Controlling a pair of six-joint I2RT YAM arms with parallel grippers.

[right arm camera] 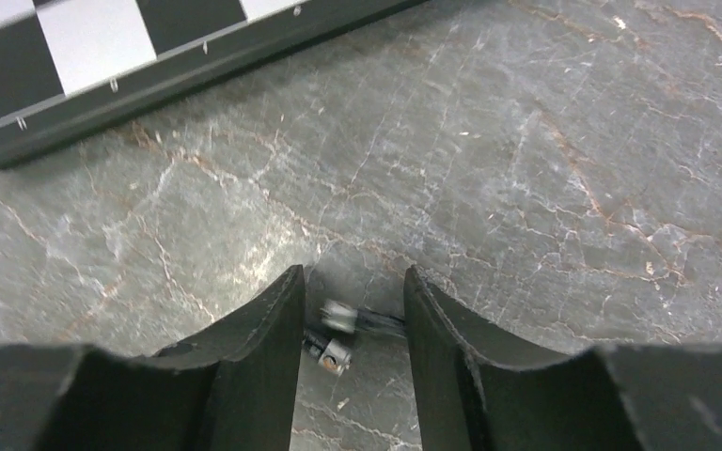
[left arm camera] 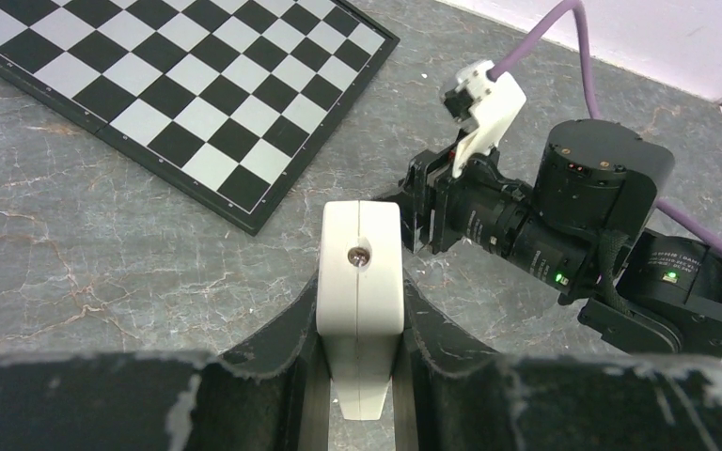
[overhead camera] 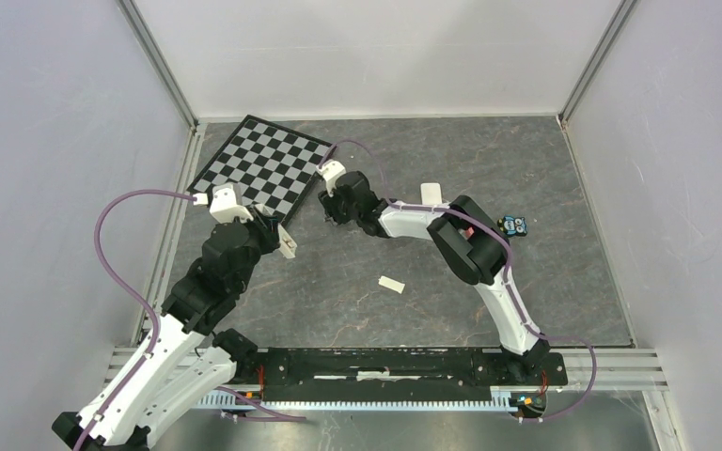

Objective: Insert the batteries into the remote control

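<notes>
The step in hand is picking up a battery. The left fingers are clamped narrow on the remote, holding it edge-on above the bench, just off the near corner of the chessboard. The right fingers are down at the bench close beside it, standing part-open astride the batteries. Two of them seem to lie there, blurred, close together in the gap. Neither looks pinched, since there is clear space at the left finger. A small white piece lies apart on the bench, probably the compartment cover, though it is too small to be sure. Next the right fingers need to close on one battery only, which is awkward with the pair so close. Then the remote's back must be turned toward that arm so the battery can go into its slot the right way round.
</notes>
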